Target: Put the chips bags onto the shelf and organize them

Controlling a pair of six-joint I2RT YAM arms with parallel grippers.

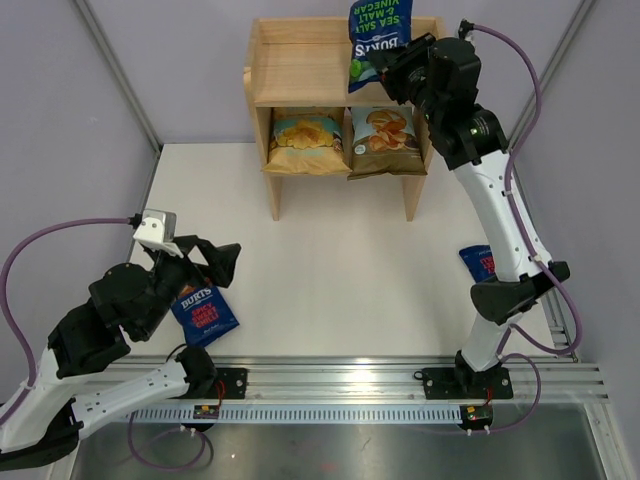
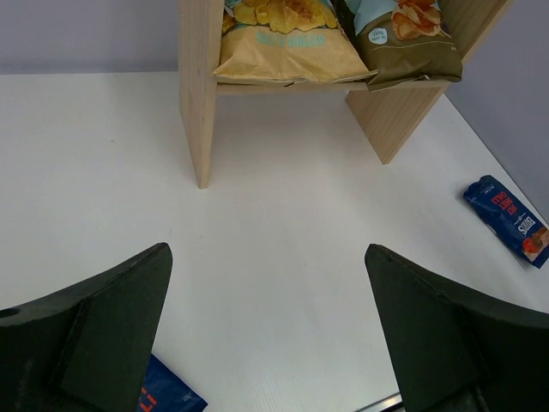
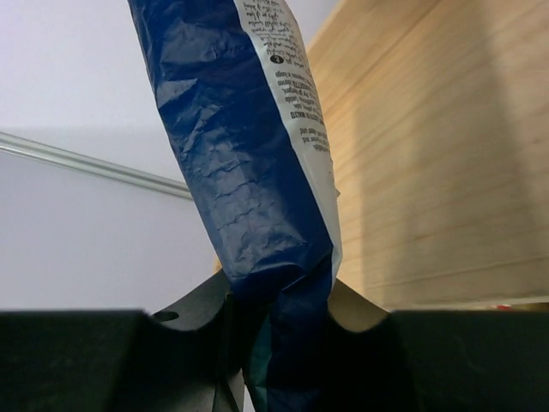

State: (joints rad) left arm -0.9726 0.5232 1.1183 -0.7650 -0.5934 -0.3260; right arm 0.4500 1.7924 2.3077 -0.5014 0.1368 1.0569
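The wooden shelf (image 1: 300,70) stands at the back of the table. On its lower tier lie the yellow chips bag (image 1: 306,140) and the cassava chips bag (image 1: 385,140). My right gripper (image 1: 385,65) is shut on the lower end of a dark-blue Burts bag with green lettering (image 1: 378,35), holding it upright over the right half of the top tier (image 3: 429,172). A red-lettered Burts bag (image 1: 203,312) lies flat at the front left, with my left gripper (image 1: 205,262) wide open just above and beyond it. Another Burts bag (image 1: 478,262) lies beside the right arm.
A metal rail (image 1: 350,385) runs along the near table edge. Grey walls and frame posts close in the sides. In the left wrist view the shelf's side panels (image 2: 199,94) stand ahead, and the right-hand Burts bag (image 2: 506,219) lies far right.
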